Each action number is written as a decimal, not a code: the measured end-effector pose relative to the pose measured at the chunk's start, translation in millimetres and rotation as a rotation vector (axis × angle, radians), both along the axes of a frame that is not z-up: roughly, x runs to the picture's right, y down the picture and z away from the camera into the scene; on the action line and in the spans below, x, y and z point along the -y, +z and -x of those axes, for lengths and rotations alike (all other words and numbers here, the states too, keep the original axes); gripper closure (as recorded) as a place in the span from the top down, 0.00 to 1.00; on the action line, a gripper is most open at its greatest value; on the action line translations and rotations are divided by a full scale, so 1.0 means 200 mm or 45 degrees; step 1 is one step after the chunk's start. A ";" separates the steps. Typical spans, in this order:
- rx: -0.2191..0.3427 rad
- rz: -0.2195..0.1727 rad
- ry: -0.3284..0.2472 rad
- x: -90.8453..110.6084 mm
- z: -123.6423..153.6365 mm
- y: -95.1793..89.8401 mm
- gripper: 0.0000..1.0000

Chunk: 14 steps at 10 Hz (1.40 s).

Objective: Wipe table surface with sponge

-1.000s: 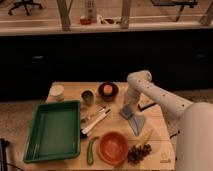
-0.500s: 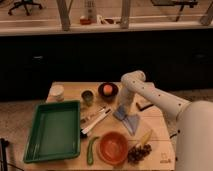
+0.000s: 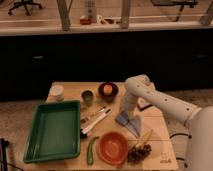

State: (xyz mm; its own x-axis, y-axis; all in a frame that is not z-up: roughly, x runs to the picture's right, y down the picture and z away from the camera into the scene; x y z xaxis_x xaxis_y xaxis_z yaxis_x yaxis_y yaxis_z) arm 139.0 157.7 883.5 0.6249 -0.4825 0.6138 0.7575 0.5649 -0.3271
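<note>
Hand (image 3: 123,116) low at mid-surface (image 3: 157,131), hemmed by markers (image 3: 95,121) left, orange bowl (image 3: 113,147) and grapes (image 3: 139,152) in front, dark bowl (image 3: 108,91) behind. Green tray (image 3: 54,131) blocks left side. Small dark object right of hand.

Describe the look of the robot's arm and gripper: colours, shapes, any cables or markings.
The arm is glossy white, made of thick rounded tube-like segments with a bulbous joint at the top bend. No loose cables can be made out, but small dark dots mark the segments. The gripper at its end, low over the table, looks greyer and darker than the white casing.
</note>
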 end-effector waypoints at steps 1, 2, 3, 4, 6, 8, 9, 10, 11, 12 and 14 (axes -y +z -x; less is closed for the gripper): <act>-0.031 0.004 0.017 0.00 -0.05 0.01 0.00; -0.060 0.008 0.040 0.02 -0.09 0.04 0.00; -0.084 0.005 0.057 0.05 -0.11 0.07 0.00; -0.109 0.000 0.076 0.09 -0.13 0.11 0.00; -0.122 -0.006 0.088 0.11 -0.13 0.14 0.00; -0.123 -0.005 0.090 0.11 -0.14 0.14 0.00; -0.123 -0.005 0.088 0.11 -0.14 0.14 0.00; -0.124 -0.005 0.090 0.11 -0.14 0.14 0.00; -0.123 -0.005 0.089 0.11 -0.14 0.14 0.00; -0.124 -0.004 0.089 0.11 -0.14 0.14 0.00; -0.124 -0.005 0.089 0.11 -0.14 0.14 0.00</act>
